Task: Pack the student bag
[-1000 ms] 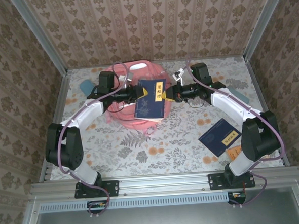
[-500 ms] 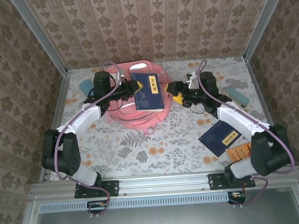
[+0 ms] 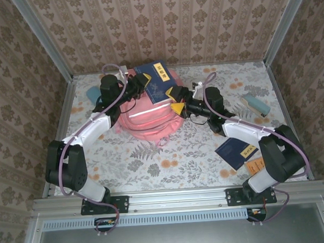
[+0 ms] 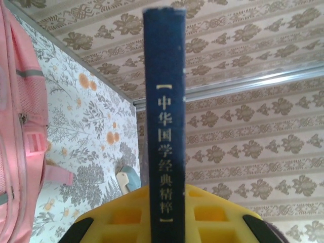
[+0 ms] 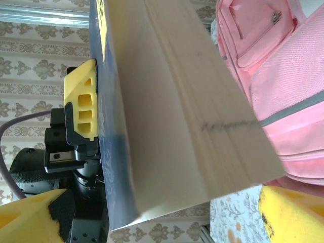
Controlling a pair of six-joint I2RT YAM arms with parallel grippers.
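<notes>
The blue book has gone up and back since a second ago, from lying across the front of the bag to hanging over its far top edge. The right gripper has let go of it: its jaws are spread wide on either side of the page edges, seemingly clear of them. The left gripper is clamped tight on the spine (the title runs straight out from between its yellow fingers), so it alone carries the book. It holds the book nearly flat, cover up, probably to slide it down into the bag. The student bag lies directly beneath, at the back middle of the table; whether its mouth is open I cannot tell. A second blue book waits near the right arm.
</notes>
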